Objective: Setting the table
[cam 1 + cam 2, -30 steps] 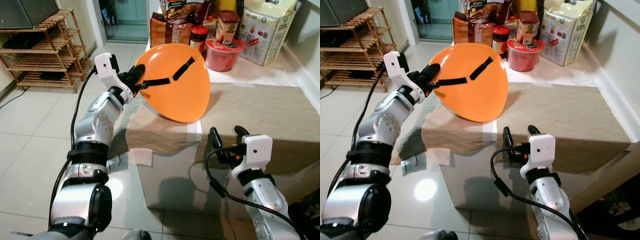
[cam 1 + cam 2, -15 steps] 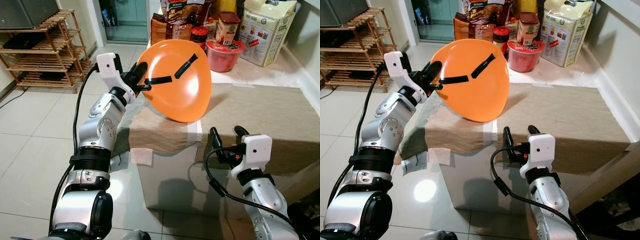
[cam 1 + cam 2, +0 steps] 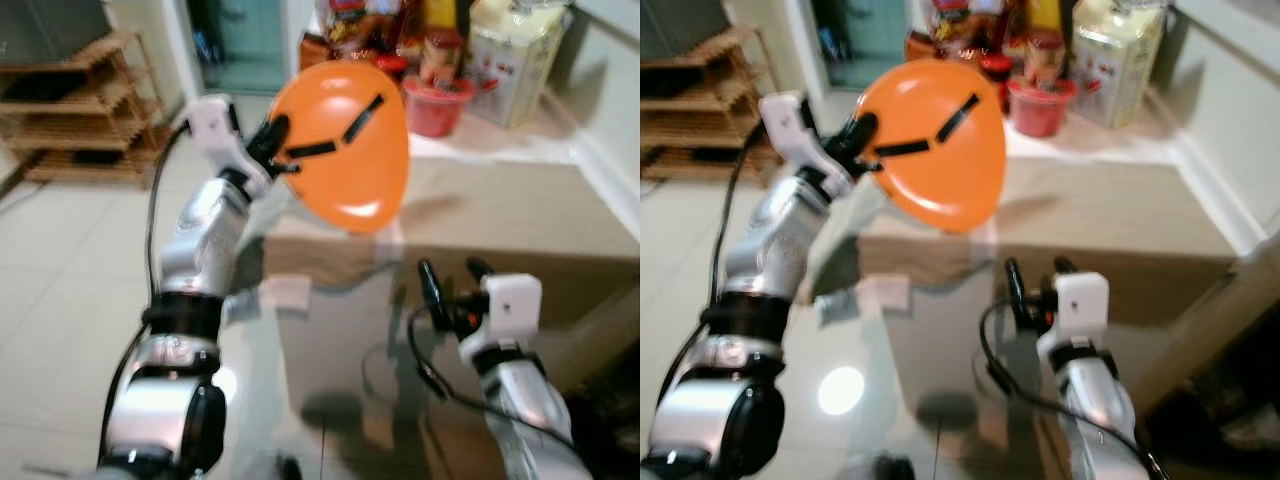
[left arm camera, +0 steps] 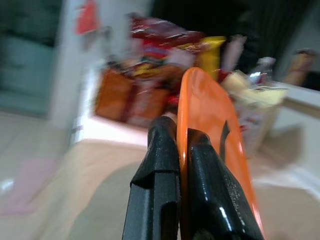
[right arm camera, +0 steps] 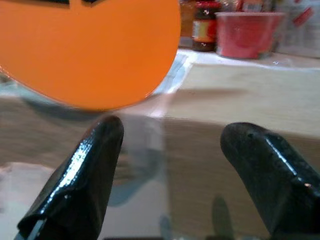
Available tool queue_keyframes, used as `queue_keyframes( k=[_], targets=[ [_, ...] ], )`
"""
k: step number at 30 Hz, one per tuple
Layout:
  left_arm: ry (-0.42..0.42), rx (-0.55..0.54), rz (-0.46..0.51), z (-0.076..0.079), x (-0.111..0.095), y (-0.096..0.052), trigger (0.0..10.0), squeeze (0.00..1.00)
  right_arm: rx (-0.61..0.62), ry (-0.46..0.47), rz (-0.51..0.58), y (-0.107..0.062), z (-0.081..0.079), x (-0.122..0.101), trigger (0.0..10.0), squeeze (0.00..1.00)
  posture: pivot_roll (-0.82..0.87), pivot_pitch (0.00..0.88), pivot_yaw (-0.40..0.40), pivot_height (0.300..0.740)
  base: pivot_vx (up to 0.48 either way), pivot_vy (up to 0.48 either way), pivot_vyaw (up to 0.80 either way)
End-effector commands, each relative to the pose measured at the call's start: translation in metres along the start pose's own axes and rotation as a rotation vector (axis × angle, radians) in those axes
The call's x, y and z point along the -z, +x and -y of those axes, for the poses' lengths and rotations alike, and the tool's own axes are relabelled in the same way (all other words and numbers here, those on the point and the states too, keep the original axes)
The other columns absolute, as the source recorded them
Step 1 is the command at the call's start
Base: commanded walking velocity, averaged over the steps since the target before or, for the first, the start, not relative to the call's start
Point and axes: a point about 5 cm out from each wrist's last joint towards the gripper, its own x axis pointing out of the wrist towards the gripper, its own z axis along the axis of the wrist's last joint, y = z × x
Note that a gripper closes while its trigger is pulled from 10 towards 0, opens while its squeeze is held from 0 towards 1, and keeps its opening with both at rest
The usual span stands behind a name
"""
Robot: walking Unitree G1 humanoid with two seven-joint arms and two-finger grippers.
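My left gripper (image 3: 275, 150) is shut on the rim of an orange plate (image 3: 345, 150) with two black strips on its face. It holds the plate tilted on edge in the air above the near left corner of the table (image 3: 510, 215). In the left wrist view the plate's rim (image 4: 200, 110) runs between the two black fingers (image 4: 160, 170). My right gripper (image 3: 452, 285) stands open and holds nothing, low in front of the table's near edge, its fingers (image 5: 80, 175) wide apart below the plate (image 5: 90, 50).
A beige cloth covers the table. At its far end stand a red lidded bowl (image 3: 437, 103), jars, snack bags (image 3: 940, 30) and a cereal box (image 3: 515, 55). A wooden shelf rack (image 3: 70, 120) stands on the tiled floor at the left. A wall runs along the right.
The whole picture has blurred and shifted, so the camera is moving. My left gripper has raised the plate a little and carried it slightly back from the table's far end. The right gripper has moved slightly back too.
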Motion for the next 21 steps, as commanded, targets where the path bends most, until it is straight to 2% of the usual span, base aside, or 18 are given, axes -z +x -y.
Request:
queue_keyframes(
  k=[1, 4, 21],
  targets=[
    [0.031, -0.001, -0.102, -0.0007, 0.0166, -0.0021, 0.0, 0.0, 0.01, -0.001, -0.013, -0.0033, 0.0002, 0.0025, 10.0, 0.0, 0.06, 0.0, 0.059, 0.74, -0.292, 0.0, 0.0],
    [0.033, 0.003, -0.104, -0.0001, 0.0171, -0.002, 0.0, 0.0, 0.009, 0.0, -0.013, -0.0034, 0.0, 0.0027, 10.0, 0.0, 0.06, 0.0, 0.06, 0.74, -0.285, 0.0, 0.0],
    [0.027, 0.03, -0.083, 0.0036, 0.0143, -0.0012, 0.0, 0.0, 0.006, -0.001, -0.015, -0.0031, 0.0005, 0.0036, 10.0, 0.0, 0.06, 0.0, 0.058, 0.74, 0.0, 0.0, 0.0]
  ],
)
